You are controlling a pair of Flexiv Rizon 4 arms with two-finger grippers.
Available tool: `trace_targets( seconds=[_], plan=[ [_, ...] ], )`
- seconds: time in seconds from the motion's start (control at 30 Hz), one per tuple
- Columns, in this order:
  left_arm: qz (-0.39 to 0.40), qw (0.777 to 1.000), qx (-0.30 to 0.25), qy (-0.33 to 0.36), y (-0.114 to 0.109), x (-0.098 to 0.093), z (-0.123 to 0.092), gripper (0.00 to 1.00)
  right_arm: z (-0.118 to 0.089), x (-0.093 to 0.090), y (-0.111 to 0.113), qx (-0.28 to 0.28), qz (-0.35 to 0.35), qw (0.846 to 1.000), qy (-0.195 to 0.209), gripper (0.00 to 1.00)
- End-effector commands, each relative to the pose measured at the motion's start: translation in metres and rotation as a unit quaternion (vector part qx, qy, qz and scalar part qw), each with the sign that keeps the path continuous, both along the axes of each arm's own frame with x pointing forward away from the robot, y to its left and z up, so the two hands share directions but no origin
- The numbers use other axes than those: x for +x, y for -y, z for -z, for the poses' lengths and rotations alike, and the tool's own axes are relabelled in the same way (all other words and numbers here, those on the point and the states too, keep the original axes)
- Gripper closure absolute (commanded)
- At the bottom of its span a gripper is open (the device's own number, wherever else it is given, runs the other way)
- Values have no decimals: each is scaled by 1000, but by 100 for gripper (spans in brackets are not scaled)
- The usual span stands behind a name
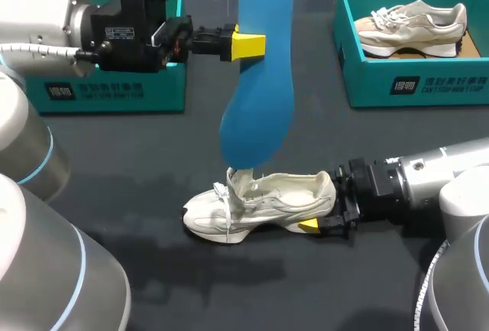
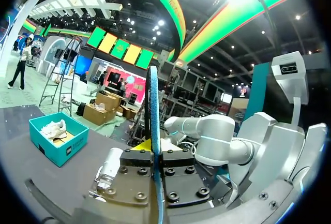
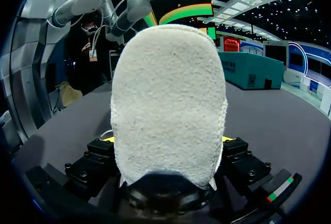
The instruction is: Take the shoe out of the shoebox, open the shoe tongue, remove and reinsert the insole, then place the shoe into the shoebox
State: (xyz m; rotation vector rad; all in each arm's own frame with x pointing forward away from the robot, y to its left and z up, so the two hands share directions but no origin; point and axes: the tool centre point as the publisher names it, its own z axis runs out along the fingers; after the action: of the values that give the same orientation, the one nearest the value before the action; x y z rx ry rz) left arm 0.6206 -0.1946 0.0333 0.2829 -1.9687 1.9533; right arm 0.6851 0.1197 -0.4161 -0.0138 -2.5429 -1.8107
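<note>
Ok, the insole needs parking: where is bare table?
Bare black table lies between the left teal shoebox and the white sneaker, and in front of the right teal shoebox. The middle is crowded: the right gripper holds the sneaker, and the left gripper holds the blue insole over it.

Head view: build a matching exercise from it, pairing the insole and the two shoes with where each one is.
Things:
1. insole
2. white shoe
3. beige shoe

Places:
A. lying in the right box
B. on the table, heel in the right gripper
C. held up in the air by the left gripper

Pairs: 1-C, 2-B, 3-A.
</note>
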Motion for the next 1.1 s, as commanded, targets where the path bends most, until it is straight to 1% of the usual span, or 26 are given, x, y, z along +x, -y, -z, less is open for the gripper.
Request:
trace_targets(
  seconds=[0.03,0.17,0.47,0.5,0.53,0.57,0.6,0.8,1.03,1.1],
  plan=[
    [-5,1000,2,1,-12,-9,-1,100,0,-1,-1,-2,0,1000,0,100],
    [-7,1000,-12,12,-17,-9,-3,100,0,-1,-1,-2,0,1000,0,100],
    [-7,1000,-12,12,-17,-9,-3,100,-1,-1,0,-5,3,1000,-1,100],
    [-7,1000,-12,12,-17,-9,-3,100,-1,-1,0,-8,5,1000,0,95],
    [-7,1000,-12,12,-17,-9,-3,100,-1,-1,1,-8,6,1000,0,79],
    [-7,1000,-12,12,-17,-9,-3,100,-2,-1,1,-8,7,1000,0,59],
    [-7,1000,-12,12,-17,-9,-3,100,-2,-1,1,-12,9,1000,0,0],
    [-7,1000,-12,12,-17,-9,-3,100,-4,-2,4,-32,10,999,0,0],
    [-7,1000,-12,12,-17,-9,-3,100,-11,-5,18,-80,26,996,-1,0],
    [-7,1000,-12,12,-17,-9,-3,100,-13,-5,22,-105,34,994,-2,0]
  ],
)
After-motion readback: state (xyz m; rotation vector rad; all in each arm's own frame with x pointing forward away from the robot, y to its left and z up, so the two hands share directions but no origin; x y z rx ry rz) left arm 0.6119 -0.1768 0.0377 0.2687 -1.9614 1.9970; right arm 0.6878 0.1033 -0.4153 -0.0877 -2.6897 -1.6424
